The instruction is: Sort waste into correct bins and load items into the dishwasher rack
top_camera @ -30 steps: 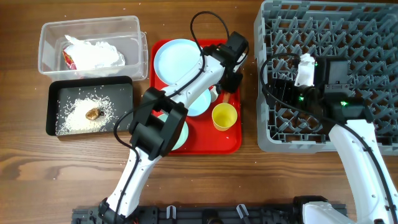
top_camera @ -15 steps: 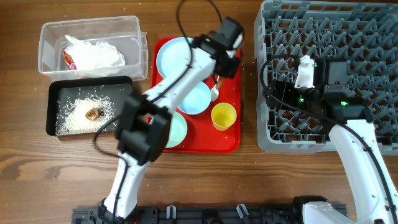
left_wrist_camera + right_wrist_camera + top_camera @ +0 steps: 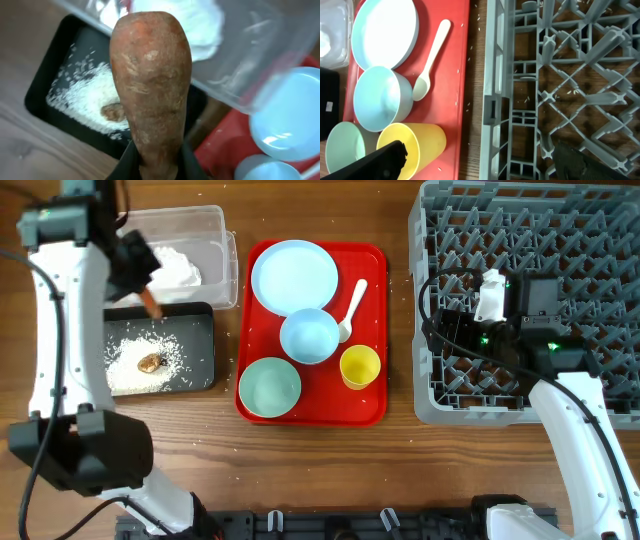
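The left gripper (image 3: 157, 162) is clamping a brownish-orange food piece (image 3: 150, 75) upright, hanging over the black tray (image 3: 52, 67) of rice (image 3: 85, 95) beside the clear bin (image 3: 260, 60).

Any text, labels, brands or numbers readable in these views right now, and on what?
None can be read.
The crumpled white wrapper in the clear plastic bin shows no legible print in the overhead or left wrist view.
The sweet potato, red tray, black tray and dishwasher rack carry no visible lettering.

wood table (image 3: 330, 470) | clear bin (image 3: 215, 230) | blk tray (image 3: 196, 330) | red tray (image 3: 374, 402) | gray rack (image 3: 520, 210)
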Robot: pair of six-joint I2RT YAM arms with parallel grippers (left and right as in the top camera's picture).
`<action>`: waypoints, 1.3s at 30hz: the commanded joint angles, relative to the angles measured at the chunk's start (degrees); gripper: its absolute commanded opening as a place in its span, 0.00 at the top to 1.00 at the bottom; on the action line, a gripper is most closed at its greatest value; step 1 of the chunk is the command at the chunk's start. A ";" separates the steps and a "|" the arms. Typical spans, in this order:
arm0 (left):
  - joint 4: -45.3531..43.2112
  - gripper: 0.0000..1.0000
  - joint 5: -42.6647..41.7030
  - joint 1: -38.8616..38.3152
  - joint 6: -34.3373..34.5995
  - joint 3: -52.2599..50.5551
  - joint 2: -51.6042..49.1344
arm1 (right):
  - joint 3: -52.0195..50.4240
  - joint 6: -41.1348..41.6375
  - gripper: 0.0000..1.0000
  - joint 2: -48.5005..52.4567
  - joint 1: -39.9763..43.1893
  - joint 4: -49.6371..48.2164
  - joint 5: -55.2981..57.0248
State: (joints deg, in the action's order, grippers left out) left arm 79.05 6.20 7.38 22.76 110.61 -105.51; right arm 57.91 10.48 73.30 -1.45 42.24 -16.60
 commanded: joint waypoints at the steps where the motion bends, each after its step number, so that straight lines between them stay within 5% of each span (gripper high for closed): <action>1: -4.07 0.96 0.55 5.92 5.33 -10.56 0.79 | 1.44 0.17 0.03 -0.55 0.04 -0.17 0.63; 7: -19.80 0.96 1.01 7.06 14.45 -31.28 0.79 | 1.33 0.20 0.03 -0.42 0.04 0.26 1.86; 13: -39.71 0.96 0.96 6.99 30.84 -45.05 0.76 | 1.33 2.14 0.03 -0.42 0.04 0.76 1.84; 16: -43.43 0.61 0.96 6.99 32.74 -47.50 0.79 | 1.33 2.16 0.03 -0.42 0.04 0.87 1.84; 19: -43.52 0.49 -0.20 6.99 29.57 -46.49 2.43 | 1.33 2.14 0.03 -0.42 0.04 0.85 1.84; 23: -41.72 0.31 -4.50 6.60 17.00 -41.07 13.60 | 1.33 2.19 0.03 -0.42 0.02 0.68 1.81; 29: -42.38 0.33 -13.27 -2.38 1.31 -39.60 26.58 | 1.33 3.23 0.02 -0.42 0.02 -1.70 0.44; 37: -41.68 0.33 -13.00 -23.06 -3.08 -39.39 23.17 | 1.33 3.23 0.01 -0.42 0.02 -2.82 -2.58; 39: -41.57 0.34 -13.00 -25.88 -3.06 -39.39 20.04 | 1.33 4.44 0.08 -0.42 -0.26 -5.55 -7.45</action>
State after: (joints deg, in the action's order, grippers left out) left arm 37.19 -6.48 -15.09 21.54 70.48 -81.32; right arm 57.91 13.43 73.30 -1.45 38.81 -18.57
